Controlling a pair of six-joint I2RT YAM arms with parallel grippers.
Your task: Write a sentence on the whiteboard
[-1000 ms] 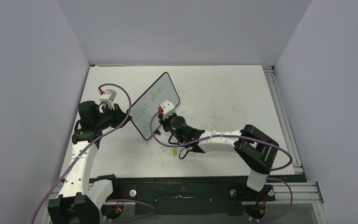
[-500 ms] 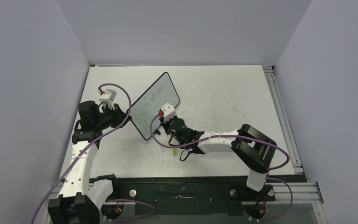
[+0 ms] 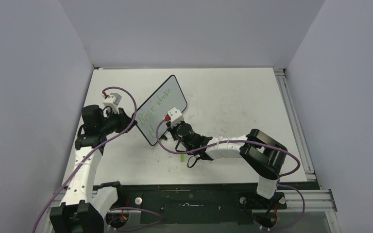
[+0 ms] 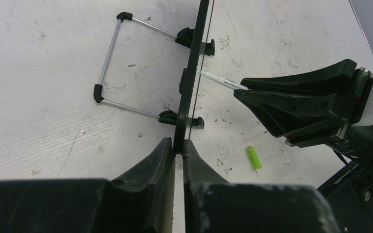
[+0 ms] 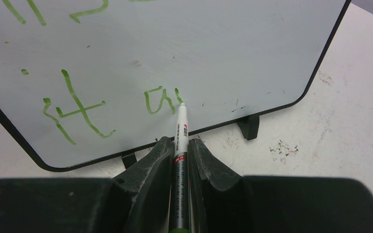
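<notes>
so the whiteboard (image 3: 172,87) is standing up on its little black feet (image 5: 249,127) over on the left-middle of the table (image 3: 233,102). in the top view its long axis runs on a diagonal from near-left to far-right. the left gripper (image 4: 177,145) is pinched tight on the board's near edge, one finger on each face, so i'd say that arm is just the steadying hand. the right gripper (image 5: 179,143) is the one that matters. it's clamped narrow around a white marker (image 5: 180,121) that points straight ahead at the board face, and the tip touches the surface at the right end of the second green line of the sentence (image 5: 80,106). from that wrist view the board is dead ahead, the writing runs left to right, and there's a decent stretch of bare white to the right of the tip before the rounded corner. the bottom frame is just below the tip though, so there's not much room downward and a low stroke could run onto the black edge. my guess is the next strokes need to slide right along the long axis with the tip pressed lightly. the wire stand (image 4: 109,58) props the back side. the green cap (image 4: 253,158) lies on the table near the right arm, apart from the board.
</notes>
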